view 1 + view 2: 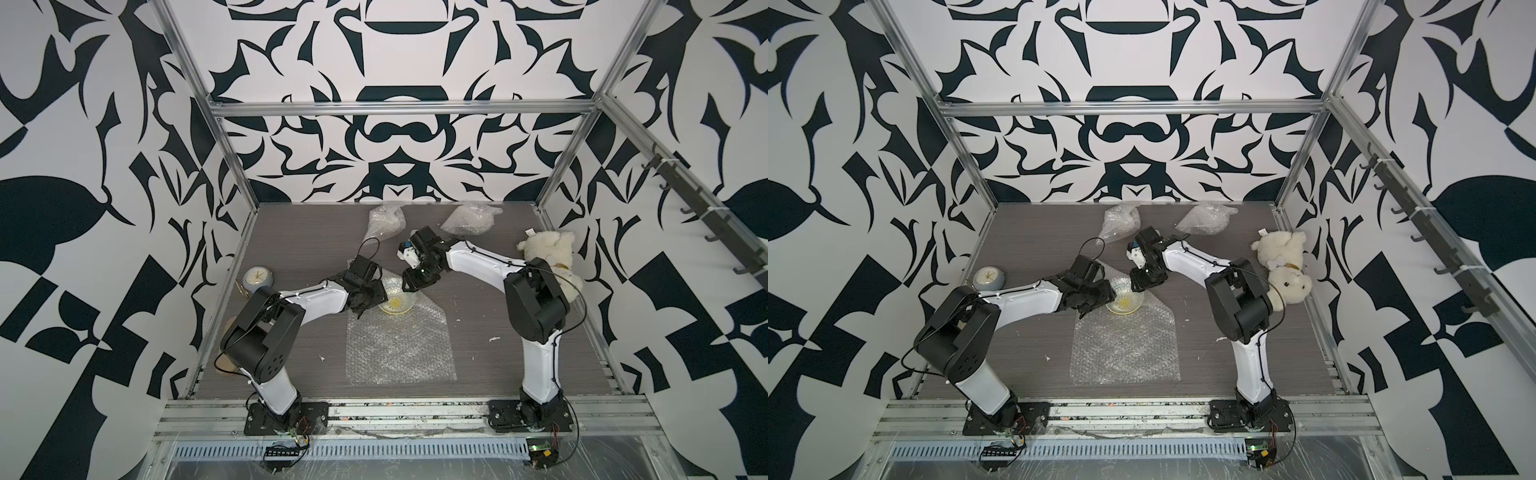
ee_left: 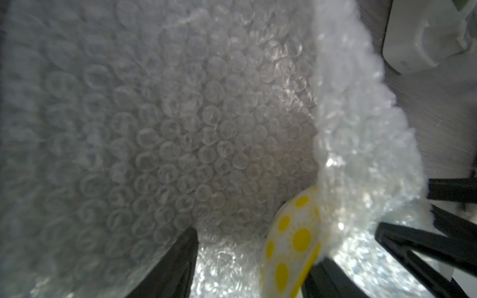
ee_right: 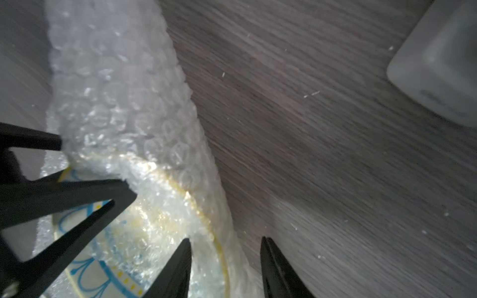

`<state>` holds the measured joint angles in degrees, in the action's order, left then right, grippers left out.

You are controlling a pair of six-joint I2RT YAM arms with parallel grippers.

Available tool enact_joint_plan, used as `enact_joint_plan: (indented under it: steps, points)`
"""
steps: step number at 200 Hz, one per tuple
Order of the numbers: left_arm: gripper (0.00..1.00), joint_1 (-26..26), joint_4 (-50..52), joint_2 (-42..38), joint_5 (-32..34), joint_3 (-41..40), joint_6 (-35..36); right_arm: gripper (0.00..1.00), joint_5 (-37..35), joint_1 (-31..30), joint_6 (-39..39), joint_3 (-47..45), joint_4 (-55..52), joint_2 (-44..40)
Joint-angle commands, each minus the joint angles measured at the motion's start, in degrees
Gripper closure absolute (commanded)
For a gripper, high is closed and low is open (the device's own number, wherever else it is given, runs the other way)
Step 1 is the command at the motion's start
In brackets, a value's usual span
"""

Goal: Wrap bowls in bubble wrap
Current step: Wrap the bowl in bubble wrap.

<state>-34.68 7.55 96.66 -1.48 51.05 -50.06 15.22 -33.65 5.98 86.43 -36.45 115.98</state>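
Table [image 1: 291, 249]: grey wood-grain top, seen in both top views.
Bowl [image 1: 397, 302]: pale, blue pattern, yellow centre. Upright, mid-table, on the far end of the flat sheet.
Bubble wrap sheet [image 1: 399, 349]: lies flat from the bowl twd the near edge. Its far flap is folded over the bowl's far half.
L gripper [image 2: 255, 245]: at the bowl's side facing the left edge. Fingers spread w/ bowl wall + flap btwn them; whether they clamp cannot be told.
R gripper [image 3: 225, 240]: at the bowl's far side. Fingers apart, straddling rim + flap edge, pinching nothing.
Far edge: bundle a [image 1: 384, 220] and bundle b [image 1: 469, 218], crumpled wrap. Prob. finished bowls; contents not visible.
Step in hand: first fold of what looks like the 3rd wrap, far flap over the bowl. Approx. two-thirds thru the task.
Next move calls for: L side pinning the flap so it can't spring back. R takes a free sheet edge and carries it over the open near half, w/ a low pinch on thin film and no shove on the bowl.
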Motion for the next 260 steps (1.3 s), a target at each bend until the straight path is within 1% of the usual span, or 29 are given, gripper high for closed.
enact_joint_plan:
  steps: [1,13,37,51,72,88,104,131,153,166,179,198,234,260]
  points:
    - [0.36,-0.13,1.39,-1.83,-0.12,-0.51,0.89,0.52,-3.80,-0.83,-1.32,2.16,-1.05,-0.68]
    - [0.36,-0.13,1.88,-2.90,0.50,-0.50,1.02,0.53,-3.87,-1.09,-1.20,2.13,-0.82,-0.18]
    - [0.35,0.04,3.12,-6.29,2.73,-0.59,1.54,0.62,-3.89,-1.25,-1.17,2.16,-0.75,0.55]
    - [0.33,1.17,3.53,-8.52,2.95,-0.84,1.55,0.67,-3.81,-1.41,-1.39,1.65,-0.41,0.43]
    - [0.32,5.57,2.55,-11.27,0.16,-2.32,1.16,0.73,-3.78,-1.36,-1.71,0.85,0.06,-0.04]
    - [0.31,9.81,0.80,-12.36,-2.53,-3.53,1.15,0.73,-3.82,-1.40,-1.84,0.58,0.15,-0.31]
    - [0.31,13.88,-0.37,-11.67,-5.13,-3.44,1.44,0.73,-3.46,-1.38,-1.77,0.48,0.30,-0.49]
    - [0.31,20.37,-0.14,-5.79,-10.09,0.09,2.06,0.74,-3.09,-1.37,-1.76,0.44,0.37,-0.58]
    - [0.31,23.16,-0.19,-0.65,-12.12,4.25,2.69,0.74,-3.35,-1.33,-1.76,0.31,0.50,-0.76]
    - [0.32,24.31,1.49,2.77,-13.76,7.93,3.29,0.74,-3.46,-1.40,-1.68,0.31,0.50,-0.89]
    - [0.32,24.81,2.25,6.12,-14.94,11.53,3.99,0.74,-3.77,-1.38,-1.73,0.23,0.47,-1.10]
    - [0.34,25.10,6.45,11.30,-16.78,18.14,5.69,0.74,-4.47,-1.35,-1.67,0.05,0.59,-1.45]
    - [0.35,25.10,15.92,19.35,-14.96,29.23,12.79,0.74,-3.84,-1.60,-1.32,-0.49,1.47,-1.38]
    - [0.36,25.10,19.87,23.65,-19.72,34.02,19.78,0.74,-4.13,-1.69,-1.32,-0.52,1.31,-1.10]
